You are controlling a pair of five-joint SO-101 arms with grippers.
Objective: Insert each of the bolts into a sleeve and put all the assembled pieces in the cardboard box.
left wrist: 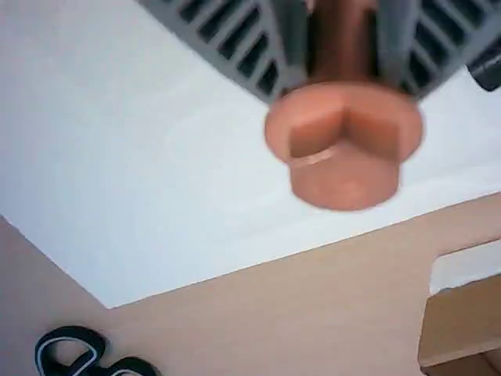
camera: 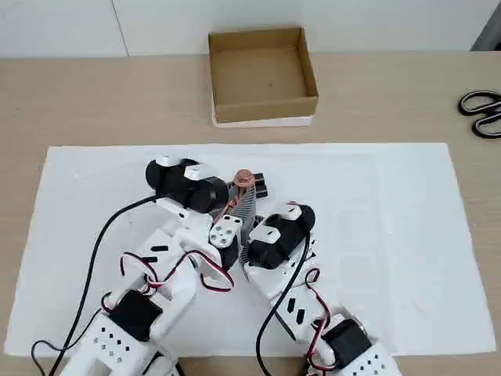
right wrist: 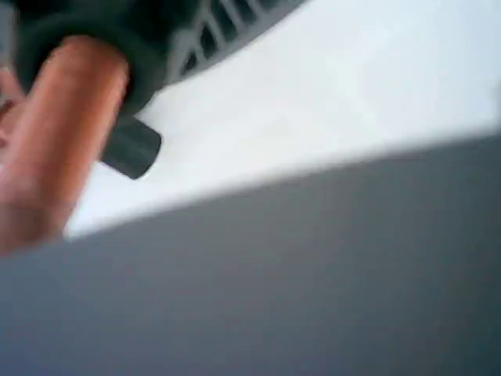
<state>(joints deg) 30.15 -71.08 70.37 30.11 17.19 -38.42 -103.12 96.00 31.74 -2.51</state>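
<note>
Above the white paper sheet [camera: 407, 235] on the wooden table [camera: 78, 102], well short of the open brown cardboard box [camera: 266, 108], the two grippers are brought together. The left gripper [left wrist: 340, 31] is closed on the shank of a copper-coloured hexagon-headed bolt [left wrist: 344, 149], held off the sheet with its head toward the box. The right gripper [camera: 255, 205] appears closed on a dark sleeve. Another dark cylindrical piece [right wrist: 131, 149], judged a sleeve, is seen just beside the bolt. For clean insertion, the bolt should be clamped firmly and its axis lined up with the bore before pushing; skew would likely jam it. Counted: two arms, one box, one pair of black scissors [camera: 484, 112], at least two bolts, at least two sleeves.
</note>
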